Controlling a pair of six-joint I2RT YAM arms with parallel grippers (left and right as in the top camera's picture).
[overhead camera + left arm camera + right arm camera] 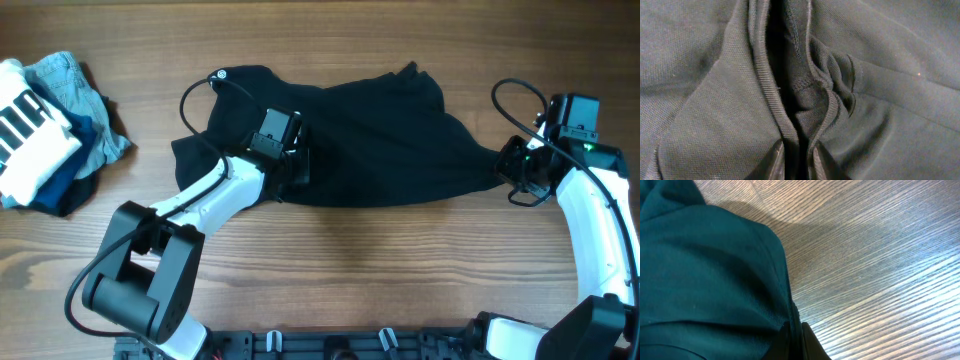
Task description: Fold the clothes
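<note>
A dark, nearly black shirt [370,140] lies spread and rumpled across the middle of the wooden table. My left gripper [295,165] rests on its left part, closing on a bunched fold with a ribbed edge [797,150]. My right gripper [510,165] is at the shirt's right end, shut on its hem [792,330], which looks dark teal in the right wrist view. The cloth stretches between the two grippers.
A pile of other clothes [45,130], white, light blue and navy, lies at the far left edge. Bare wooden tabletop [380,270] lies in front of the shirt and shows in the right wrist view [880,255].
</note>
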